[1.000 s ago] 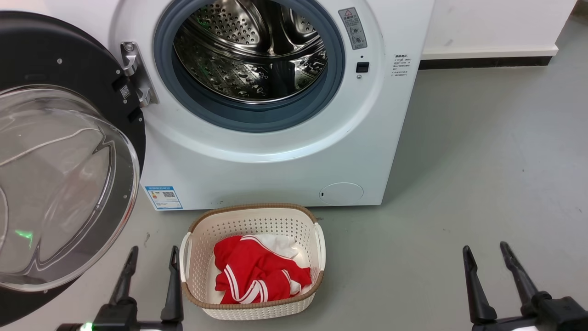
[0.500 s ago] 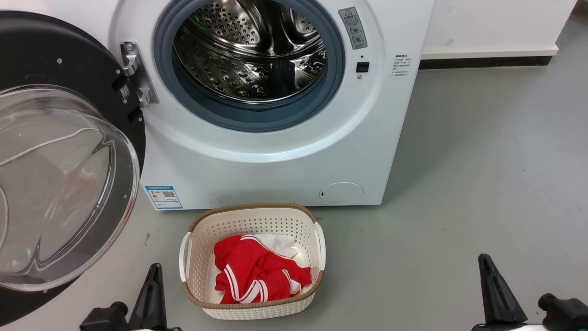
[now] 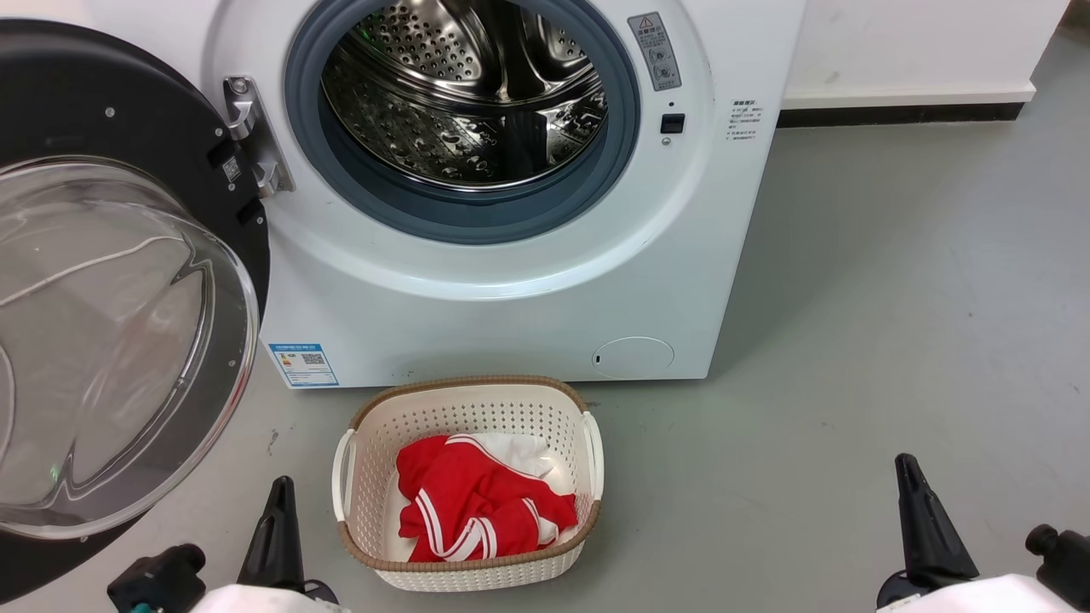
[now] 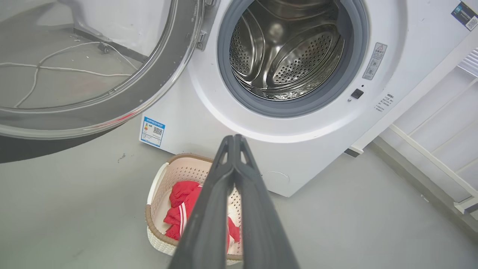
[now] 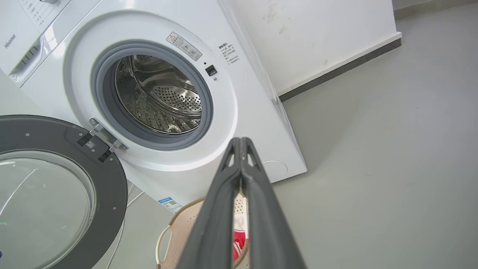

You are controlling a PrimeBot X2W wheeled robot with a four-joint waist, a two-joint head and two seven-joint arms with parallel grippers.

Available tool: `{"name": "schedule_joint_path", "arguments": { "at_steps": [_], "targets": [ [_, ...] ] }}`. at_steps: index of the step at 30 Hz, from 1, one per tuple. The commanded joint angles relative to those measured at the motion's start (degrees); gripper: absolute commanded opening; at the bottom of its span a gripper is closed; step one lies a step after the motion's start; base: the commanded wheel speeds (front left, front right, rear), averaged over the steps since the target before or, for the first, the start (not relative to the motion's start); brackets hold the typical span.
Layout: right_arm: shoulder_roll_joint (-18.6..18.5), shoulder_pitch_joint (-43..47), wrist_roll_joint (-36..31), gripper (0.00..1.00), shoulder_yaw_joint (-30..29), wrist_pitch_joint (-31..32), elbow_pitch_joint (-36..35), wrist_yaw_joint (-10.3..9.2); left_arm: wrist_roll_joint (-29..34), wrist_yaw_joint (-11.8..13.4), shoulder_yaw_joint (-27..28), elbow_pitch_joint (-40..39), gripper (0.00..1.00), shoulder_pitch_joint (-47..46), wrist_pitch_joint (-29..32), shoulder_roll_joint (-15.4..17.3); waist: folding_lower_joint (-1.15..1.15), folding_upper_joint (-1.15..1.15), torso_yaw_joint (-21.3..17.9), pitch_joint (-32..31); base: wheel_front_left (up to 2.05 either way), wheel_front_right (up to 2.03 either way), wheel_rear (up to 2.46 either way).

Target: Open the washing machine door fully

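- Washing machine door [image 3: 128, 94]: swung wide open, out to the left of the white machine [image 3: 511, 332], inner face turned toward the head camera.
- Hung on a metal hinge [image 3: 255, 140] at the left edge of the round opening.
- Clear glass bowl [image 3: 111, 340] bulging from the black door frame; pale cord [image 4: 56, 68] on the floor [image 3: 851, 340] visible through it in the left wrist view.
- Opening uncovered: perforated steel drum [image 3: 464, 94] exposed inside the grey-blue rubber ring [image 3: 477, 217].
- Left hand [image 4: 234, 140]: fingers pressed together tip to tip, pinching nothing. Low at the lower left of the head view, over bare floor between the door's lower rim and the basket [image 3: 464, 387], touching neither.
- Right hand [image 5: 241, 141]: fingers likewise pressed together, nothing between them. Low at the lower right of the head view, well apart from machine, door and basket.
- Basket on the floor just in front of the machine, cream lattice walls with a brown rim; red-and-white garment [image 3: 477, 502] bundled inside.
- Blue label [image 3: 302, 364] at the machine's lower left corner, just right of the open door's rim.
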Motion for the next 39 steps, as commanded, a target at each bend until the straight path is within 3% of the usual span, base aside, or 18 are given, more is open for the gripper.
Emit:
{"name": "schedule_joint_path", "arguments": {
  "at_steps": [1, 39],
  "targets": [
    [-0.59, -1.74, 2.5, 0.0, 0.01, 0.34, -0.39, -0.01, -2.36, -0.4, 0.19, -0.42, 0.0, -1.68, 0.47, 0.12, 0.0, 0.0, -0.01, 0.0, 0.0, 0.0, 0.0],
    [-1.18, -7.39, 32.72, 0.0, -0.83, 7.04, 3.88, -0.02, -33.21, -1.97, 1.51, 3.93, 0.0, -7.17, 7.69, 0.12, 0.0, 0.0, -0.16, 0.14, 0.0, 0.0, 0.0]
  ]
}}
